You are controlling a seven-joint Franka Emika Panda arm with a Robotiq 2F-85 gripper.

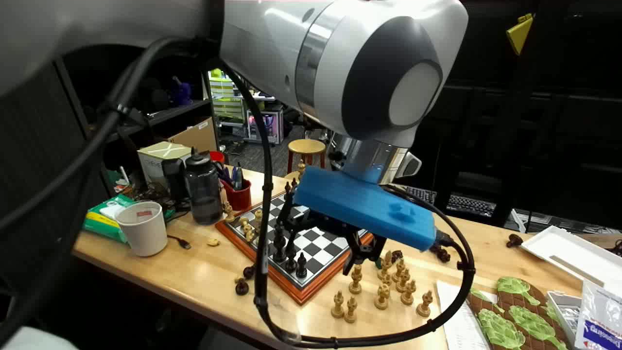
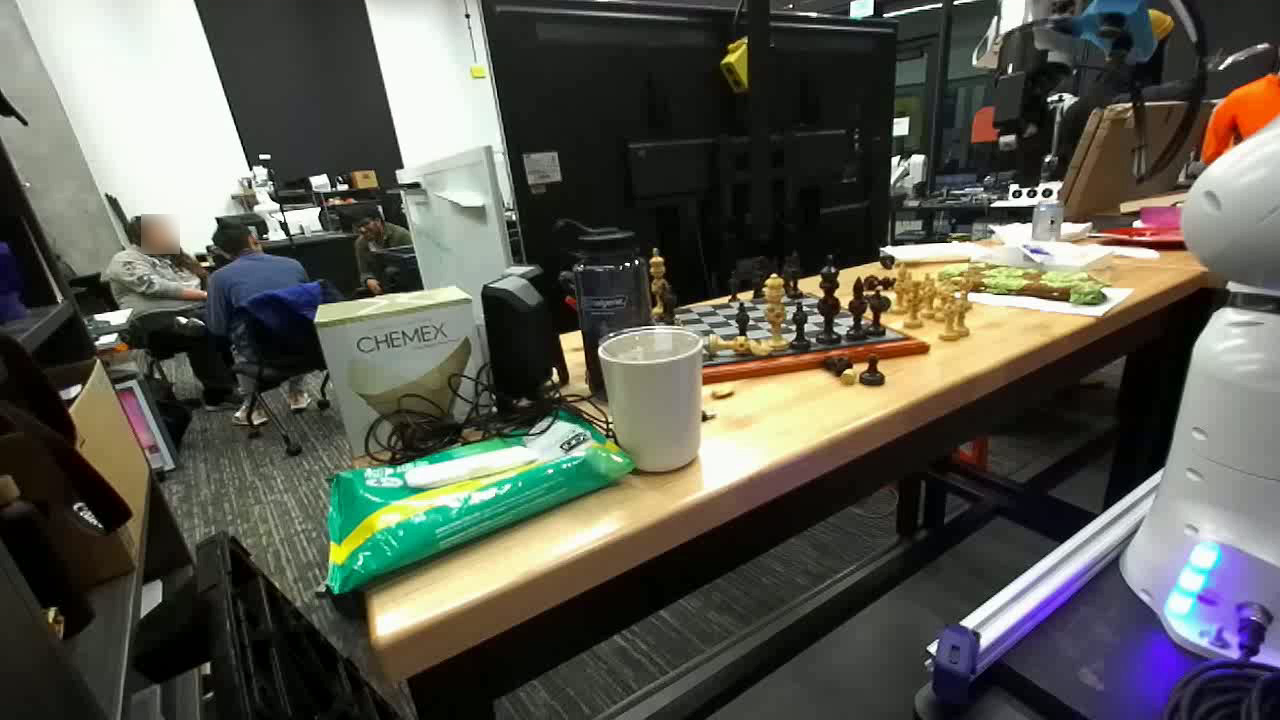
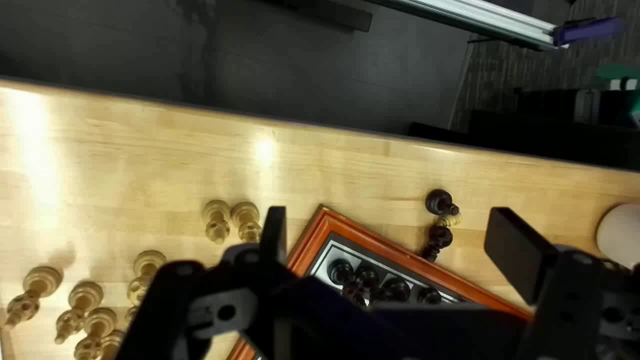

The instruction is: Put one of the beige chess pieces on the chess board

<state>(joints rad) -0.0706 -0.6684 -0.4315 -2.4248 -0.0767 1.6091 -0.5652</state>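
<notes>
My gripper point(image 3: 387, 222) is open with its fingers wide apart and nothing between them. In an exterior view the gripper point(image 1: 318, 255) hangs above the near part of the chess board point(image 1: 316, 288). The board's reddish frame point(image 3: 377, 245) shows below the fingers in the wrist view. Several beige chess pieces point(image 1: 382, 295) stand on the table beside the board; they also show left of the fingers in the wrist view point(image 3: 217, 222). Other beige pieces point(image 1: 248, 229) lie on the board's far left part. An upright beige piece point(image 2: 775, 310) stands at the board. The gripper hides part of the board.
Dark chessmen point(image 1: 301, 266) stand on the board's near corner. Fallen dark pieces point(image 3: 440, 202) lie beside its frame. A white cup point(image 1: 144, 228), a dark bottle point(image 1: 201, 187) and a red pen cup point(image 1: 238, 194) stand left. A patterned cloth point(image 1: 515, 311) and white tray point(image 1: 559, 248) lie right.
</notes>
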